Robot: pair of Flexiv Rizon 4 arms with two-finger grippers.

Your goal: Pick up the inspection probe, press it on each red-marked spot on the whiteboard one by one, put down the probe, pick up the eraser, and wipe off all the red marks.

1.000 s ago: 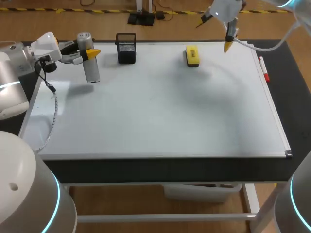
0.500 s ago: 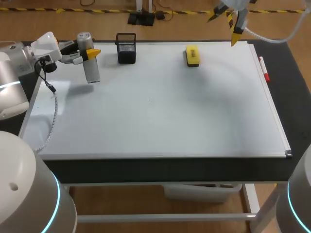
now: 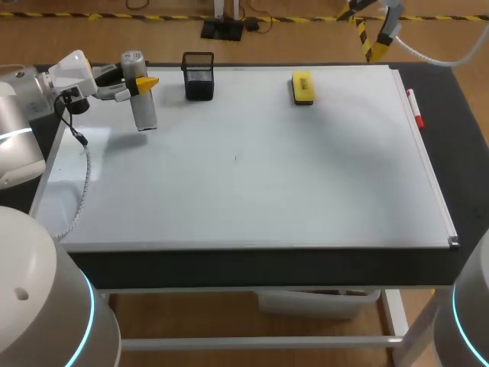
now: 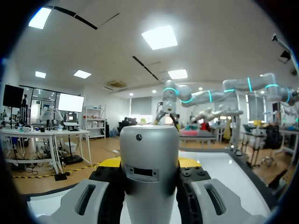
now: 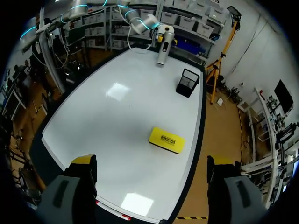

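A: How does the surface look?

B: A large whiteboard [image 3: 306, 183] lies flat and covers nearly the whole dark table [image 3: 466, 153]. Its face is white and a little glossy, with one tiny dark speck [image 3: 235, 158] near the middle. At the far edge stands a black mesh cup [image 3: 199, 75]. A marker [image 3: 415, 108] with a red cap lies on the dark strip just beside the board's right edge, parallel to it.

A: And the probe?

B: The probe [image 3: 143, 107] is a silver cylinder over the far left corner of the board. The left gripper [image 4: 149, 163] is clenched on it: in the left wrist view the two fingers press its body from both sides. Its long axis is close to upright, leaning only slightly, with the capped end up and the other end pointing down at the board. Whether the lower end touches the board, I cannot tell.

A: Where is the eraser?

B: The yellow eraser [image 3: 302, 87] lies flat on the board near the far edge, right of the middle, well apart from the probe. Its long axis runs from the far edge toward the near edge.

A: And the other arm?

B: The right gripper [image 5: 152, 161] hangs high over the far right corner, its fingers spread wide with nothing between them. The eraser is below and ahead of it.
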